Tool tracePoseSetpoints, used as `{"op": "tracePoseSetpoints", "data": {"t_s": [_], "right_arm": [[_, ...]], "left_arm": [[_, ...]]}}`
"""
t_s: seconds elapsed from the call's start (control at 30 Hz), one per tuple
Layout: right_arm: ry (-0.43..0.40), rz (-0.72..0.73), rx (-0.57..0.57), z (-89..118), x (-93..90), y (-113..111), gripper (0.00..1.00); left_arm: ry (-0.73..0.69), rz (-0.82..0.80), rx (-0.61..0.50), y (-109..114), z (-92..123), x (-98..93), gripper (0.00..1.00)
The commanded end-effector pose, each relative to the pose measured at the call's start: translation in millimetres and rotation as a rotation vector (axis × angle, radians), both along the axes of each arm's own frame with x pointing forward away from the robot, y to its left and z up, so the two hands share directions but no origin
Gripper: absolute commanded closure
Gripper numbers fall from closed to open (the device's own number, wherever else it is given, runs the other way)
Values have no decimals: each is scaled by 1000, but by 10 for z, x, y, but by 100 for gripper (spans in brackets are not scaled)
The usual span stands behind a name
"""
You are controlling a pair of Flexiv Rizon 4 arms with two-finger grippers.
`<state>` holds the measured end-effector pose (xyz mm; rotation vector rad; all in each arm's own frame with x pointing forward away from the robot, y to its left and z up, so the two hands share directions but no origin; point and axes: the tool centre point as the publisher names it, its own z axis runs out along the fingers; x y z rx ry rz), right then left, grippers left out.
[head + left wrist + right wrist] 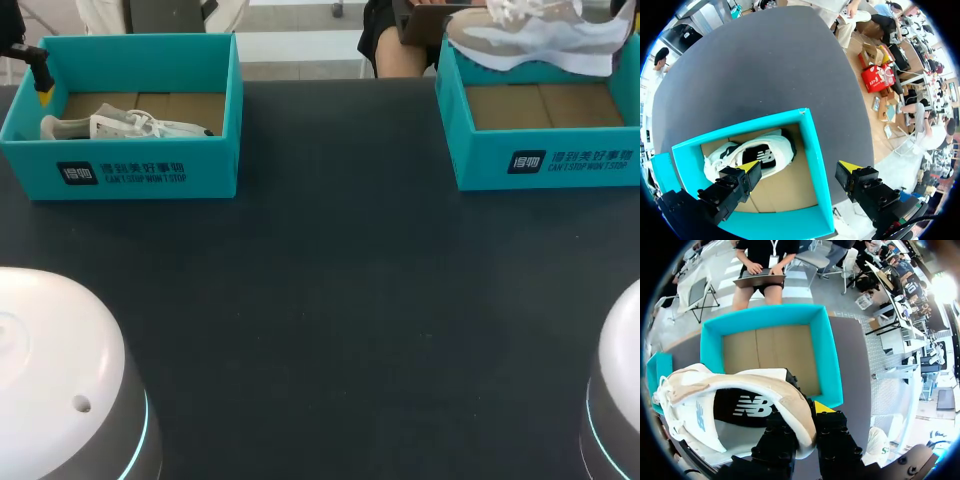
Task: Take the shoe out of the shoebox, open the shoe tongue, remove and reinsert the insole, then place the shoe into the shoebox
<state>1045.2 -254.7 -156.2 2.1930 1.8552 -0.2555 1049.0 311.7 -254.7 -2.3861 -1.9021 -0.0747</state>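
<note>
While the right jaws are clamped on the collar of the beige shoe (540, 35), one finger inside the opening and the other outside, the shoe hangs in the air, clear of the right shoebox (545, 165). That box's brown cardboard floor is partly in view. In the right wrist view the shoe's black insole (747, 405) shows through the opening, and the teal box lies just ahead of the jaws.

The two teal shoeboxes sit well apart on a dark, matte counter (330, 300), the left shoebox (120, 170) at its far left corner and the right one at its far right corner. Both are set close to the far edge, with a broad stretch of the dark surface between them.

In the left shoebox a white shoe (125, 125) lies on its side on the cardboard floor. Its dark insole (762, 155) faces the left wrist view.

The left jaws stand wide apart above that box and grip nothing. One yellow-tipped finger (747, 167) is over the box's interior near the shoe, and the other is outside a teal side wall that runs between them.

At the counter's near corners are the rounded white left arm base (50, 370) and right arm base (620, 380).
</note>
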Motion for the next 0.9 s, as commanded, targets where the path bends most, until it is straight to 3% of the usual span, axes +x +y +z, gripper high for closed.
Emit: {"op": "tracePoseSetpoints", "data": {"t_s": [0.03,0.33,0.9], "right_arm": [[-191,53,-72,383,-683,381,100],[-203,33,-93,412,-1185,795,100],[-203,33,-93,412,-1185,795,100]], "left_arm": [[0,-1,1,2,1,1,0],[0,-1,1,2,1,1,0],[0,-1,1,2,1,1,0]]}}
